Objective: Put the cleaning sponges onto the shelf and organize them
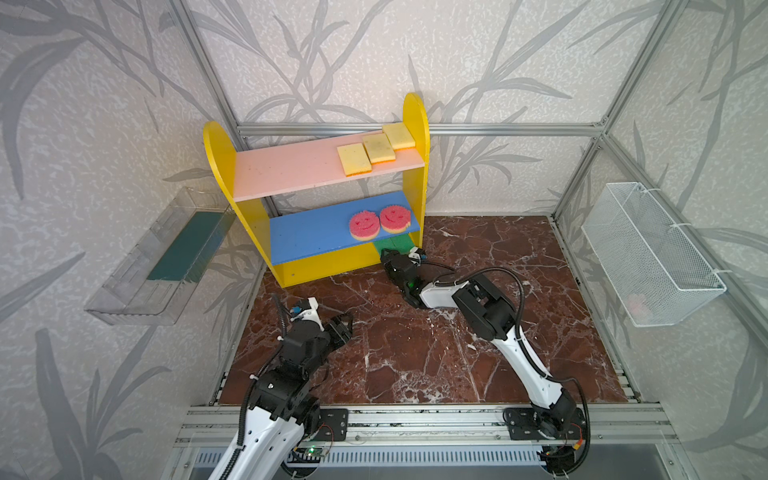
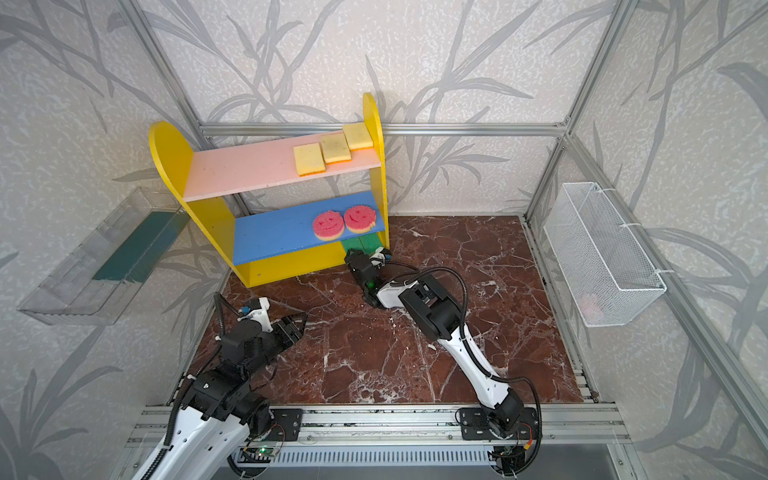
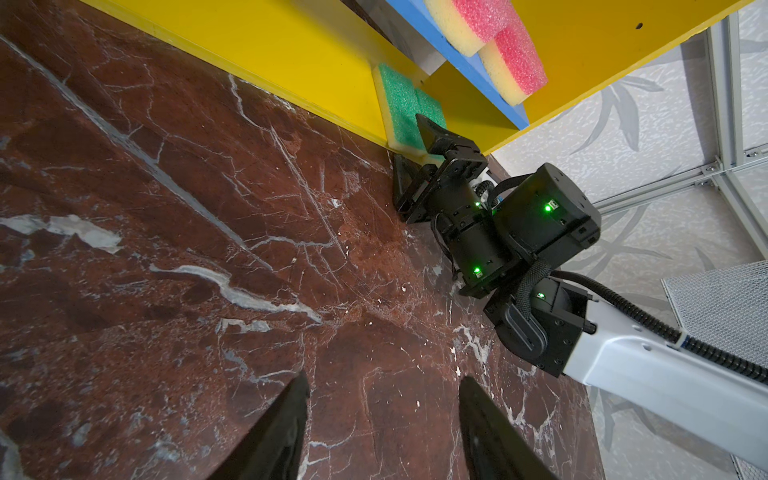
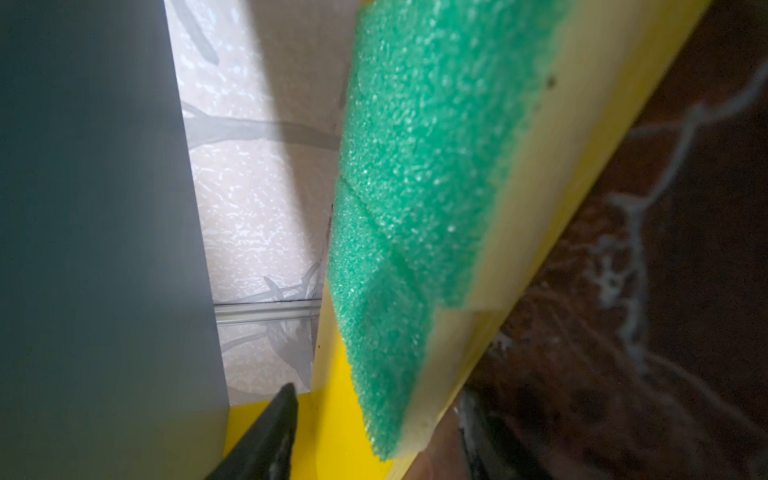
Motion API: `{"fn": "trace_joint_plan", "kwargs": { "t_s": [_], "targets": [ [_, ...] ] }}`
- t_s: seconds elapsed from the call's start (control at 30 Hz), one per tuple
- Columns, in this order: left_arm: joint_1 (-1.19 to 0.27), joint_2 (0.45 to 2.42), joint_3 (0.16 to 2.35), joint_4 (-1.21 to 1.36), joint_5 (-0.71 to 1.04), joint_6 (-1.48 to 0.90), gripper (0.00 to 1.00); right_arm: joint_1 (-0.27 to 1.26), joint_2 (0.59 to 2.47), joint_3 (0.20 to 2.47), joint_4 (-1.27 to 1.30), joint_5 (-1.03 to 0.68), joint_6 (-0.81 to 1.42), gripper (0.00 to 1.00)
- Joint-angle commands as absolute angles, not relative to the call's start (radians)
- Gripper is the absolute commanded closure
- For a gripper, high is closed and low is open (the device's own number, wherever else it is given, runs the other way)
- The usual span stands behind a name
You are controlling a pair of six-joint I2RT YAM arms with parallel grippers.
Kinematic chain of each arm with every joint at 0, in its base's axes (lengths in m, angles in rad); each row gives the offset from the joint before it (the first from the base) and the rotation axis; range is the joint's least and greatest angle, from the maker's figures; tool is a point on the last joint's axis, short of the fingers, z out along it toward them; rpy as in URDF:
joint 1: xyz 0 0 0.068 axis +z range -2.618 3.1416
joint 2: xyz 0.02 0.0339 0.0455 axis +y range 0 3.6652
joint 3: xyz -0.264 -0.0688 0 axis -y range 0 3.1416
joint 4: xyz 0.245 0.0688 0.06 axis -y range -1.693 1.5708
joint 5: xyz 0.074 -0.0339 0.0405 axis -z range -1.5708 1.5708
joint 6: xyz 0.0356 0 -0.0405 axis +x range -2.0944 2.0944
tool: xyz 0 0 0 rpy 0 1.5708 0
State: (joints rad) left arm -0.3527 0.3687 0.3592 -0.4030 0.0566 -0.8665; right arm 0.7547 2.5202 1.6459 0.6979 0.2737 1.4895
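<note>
Bright, even daylight (right wrist view blurred).

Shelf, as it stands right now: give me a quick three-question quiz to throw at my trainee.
1. How many yellow sponges lie on the pink upper board?
2. True or false: the round pink sponges sit on the yellow base.
3. The right gripper, jaws open, is at which of these? A) green-faced sponges B) wire basket C) clear tray
Key: 1) three; 2) false, they sit on the blue middle board; 3) A.
</note>
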Motion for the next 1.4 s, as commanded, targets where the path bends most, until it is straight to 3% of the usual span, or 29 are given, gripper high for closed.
{"fn": "trace_joint_plan", "kwargs": {
  "t_s": [0.0, 0.2, 0.37, 0.63, 0.77, 0.83, 1.0, 1.17, 1.27, 1.37],
  "targets": [
    [-0.356, 0.358, 0.393, -0.460, 0.020, -0.854, 0.39, 0.729, 2.470, 1.624, 0.771, 0.157, 1.414, 0.30],
    [-0.356, 0.342, 0.432, -0.499, -0.068, -0.844, 0.25, 0.726, 2.291, 1.404, 0.827, 0.112, 1.281, 0.18],
    [-0.356, 0.378, 0.494, -0.517, -0.098, -0.845, 0.15, 0.727, 2.090, 1.204, 0.818, 0.056, 1.162, 0.16],
    [-0.355, 0.592, 0.645, -0.575, -0.226, -0.764, 0.11, 0.695, 1.646, 0.930, 0.477, 0.000, 0.782, 0.09],
    [-0.354, 0.738, 0.708, -0.585, -0.358, -0.690, 0.09, 0.640, 1.419, 0.848, 0.218, 0.081, 0.534, 0.00],
    [-0.352, 0.785, 0.709, -0.536, -0.443, -0.648, 0.01, 0.599, 1.310, 0.781, 0.176, 0.138, 0.421, 0.01],
    [-0.298, 0.862, 0.629, -0.223, -0.530, -0.514, 0.01, 0.495, 1.111, 0.647, 0.141, 0.401, 0.224, 0.01],
    [-0.197, 1.008, 0.592, 0.050, -0.514, -0.296, 0.01, 0.361, 1.054, 0.479, 0.349, 0.442, 0.104, 0.01],
    [-0.125, 1.144, 0.597, 0.133, -0.414, -0.203, 0.01, 0.337, 1.099, 0.415, 0.452, 0.475, 0.039, 0.01],
    [-0.098, 1.254, 0.558, 0.265, -0.447, -0.187, 0.01, 0.325, 1.184, 0.370, 0.593, 0.477, 0.001, 0.01]
  ]
}}
